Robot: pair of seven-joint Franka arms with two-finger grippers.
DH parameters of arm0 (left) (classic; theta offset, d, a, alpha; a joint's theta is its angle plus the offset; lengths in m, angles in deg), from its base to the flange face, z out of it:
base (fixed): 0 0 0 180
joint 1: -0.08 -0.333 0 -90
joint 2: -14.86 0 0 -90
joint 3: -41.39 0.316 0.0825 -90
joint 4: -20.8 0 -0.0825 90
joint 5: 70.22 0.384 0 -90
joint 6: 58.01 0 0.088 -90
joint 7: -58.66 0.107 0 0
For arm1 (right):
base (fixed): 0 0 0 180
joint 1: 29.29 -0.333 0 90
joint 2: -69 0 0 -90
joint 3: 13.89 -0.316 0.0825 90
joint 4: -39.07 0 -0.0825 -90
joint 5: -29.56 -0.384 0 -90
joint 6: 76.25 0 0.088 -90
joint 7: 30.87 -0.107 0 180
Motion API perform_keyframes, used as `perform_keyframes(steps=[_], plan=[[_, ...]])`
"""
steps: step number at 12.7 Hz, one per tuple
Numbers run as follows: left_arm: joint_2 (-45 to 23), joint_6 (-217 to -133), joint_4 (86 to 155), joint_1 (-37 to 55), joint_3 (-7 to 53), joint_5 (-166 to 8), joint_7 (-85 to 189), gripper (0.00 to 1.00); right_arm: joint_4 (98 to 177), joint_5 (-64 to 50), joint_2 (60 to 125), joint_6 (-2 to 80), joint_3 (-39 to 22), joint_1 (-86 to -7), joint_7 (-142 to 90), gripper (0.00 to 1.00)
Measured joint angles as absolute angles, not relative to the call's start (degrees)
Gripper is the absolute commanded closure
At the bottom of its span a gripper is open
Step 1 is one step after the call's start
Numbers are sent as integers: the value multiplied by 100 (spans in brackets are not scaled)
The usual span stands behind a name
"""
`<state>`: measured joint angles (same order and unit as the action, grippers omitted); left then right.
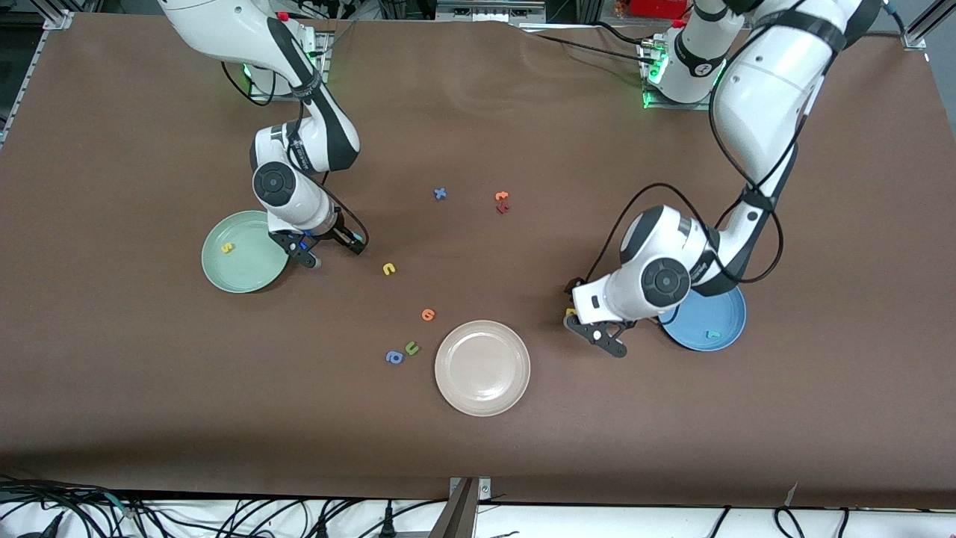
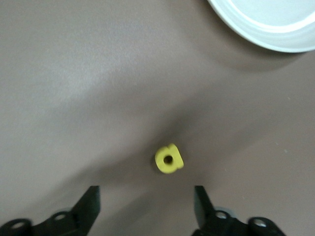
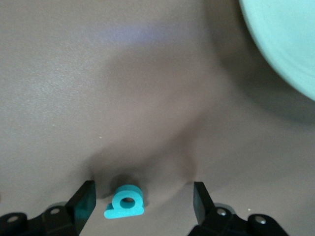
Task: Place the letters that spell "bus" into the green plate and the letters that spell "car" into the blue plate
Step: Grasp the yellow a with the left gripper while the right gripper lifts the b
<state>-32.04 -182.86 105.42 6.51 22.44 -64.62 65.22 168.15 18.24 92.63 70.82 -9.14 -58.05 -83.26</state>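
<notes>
Right wrist view, open right tool [image 3: 140,201] around teal "b" [image 3: 125,202] on table

Beige plate [image 1: 482,368], 9 stray letters

Mint-green plate [image 1: 243,254], blue plate [image 1: 709,321], beige-white plate [image 1: 482,368], yellow "a" [image 2: 169,159], teal "b" [image 3: 125,202].

Setting: robotics lab | Evidence: two white arms [image 1: 299,149] [image 1: 754,134] bolted to bases with green status lights | brown cloth [image 1: 478,448] over table | aluminium framing [image 1: 52,19] at corners | cables [image 1: 224,515] bundled along near edge | foam letters [image 1: 441,193] and plates [image 1: 482,368] laid out as test props
</notes>
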Motion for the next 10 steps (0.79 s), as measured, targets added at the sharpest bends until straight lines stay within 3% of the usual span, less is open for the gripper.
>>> perform_keyframes(steps=[5,6,8,10], plan=[[-3526,-18616,10350,927,2229,-6462,6463,35,16816,1717,9297,7215,-1037,-5809,-8331,12],[-3536,-18692,10350,929,2233,-6462,6463,34,16816,1715,9343,7271,-1046,-5809,-8332,18],[-3552,-18739,10350,903,2269,-6462,6467,35,16814,1710,9362,7322,-1055,-5809,-8332,52],[-3577,-18743,10352,884,2283,-6462,6467,37,16814,1710,9326,7320,-1055,-5809,-8332,72]])
